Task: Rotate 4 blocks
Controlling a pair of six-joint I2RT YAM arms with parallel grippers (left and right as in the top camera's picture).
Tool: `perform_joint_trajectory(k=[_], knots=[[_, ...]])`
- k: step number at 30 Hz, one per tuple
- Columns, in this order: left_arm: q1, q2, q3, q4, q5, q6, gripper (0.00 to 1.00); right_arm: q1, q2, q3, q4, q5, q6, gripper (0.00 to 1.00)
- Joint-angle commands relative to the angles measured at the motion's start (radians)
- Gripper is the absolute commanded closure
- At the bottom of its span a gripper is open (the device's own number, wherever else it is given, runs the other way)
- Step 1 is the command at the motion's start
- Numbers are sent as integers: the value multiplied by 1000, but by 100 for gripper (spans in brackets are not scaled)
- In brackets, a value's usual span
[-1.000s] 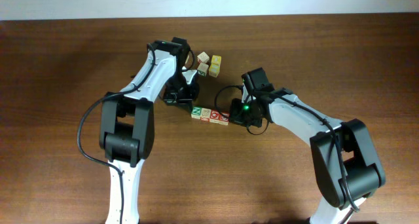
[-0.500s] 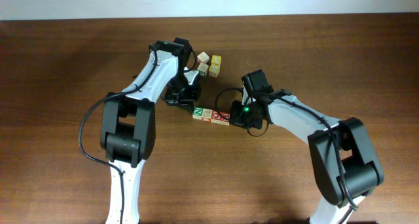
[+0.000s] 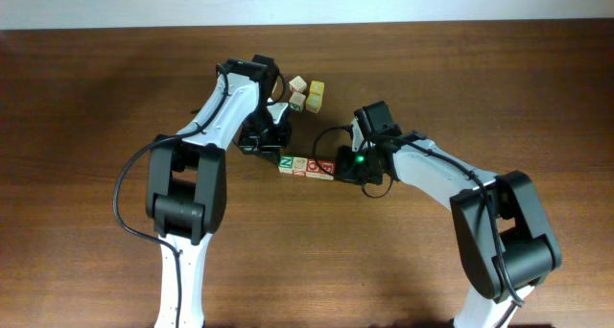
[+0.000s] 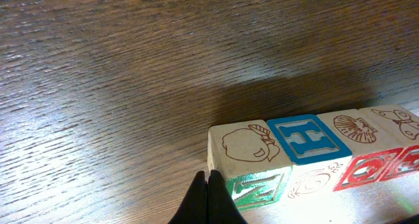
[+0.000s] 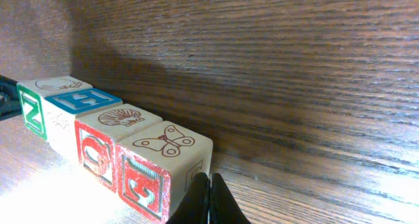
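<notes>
Standing in a tight row on the table (image 3: 96,127): four blocks (image 3: 305,165), sides touching. Order from the left arm's end: N block (image 4: 254,188) with green letter, H block (image 4: 304,137) with blue far side, shell block (image 5: 121,117), butterfly block (image 5: 163,145). The last two have red tops.

Left gripper (image 4: 207,188): jaws clenched, empty, tip just at the N block's outer corner.

Right gripper (image 5: 209,188): jaws pinched together, empty, tip at the butterfly block's end face.

Several spare cubes (image 3: 316,90) cluster beyond the row, beside the left arm.
</notes>
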Motion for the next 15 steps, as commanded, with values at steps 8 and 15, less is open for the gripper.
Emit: perform_joint_trajectory(k=[8, 15], knots=[[-11, -34, -6, -8, 47, 19, 100, 58, -57, 27, 19, -62, -46, 96], [-16, -34, -6, -8, 47, 19, 100, 64, -67, 58, -18, -66, -47, 96]])
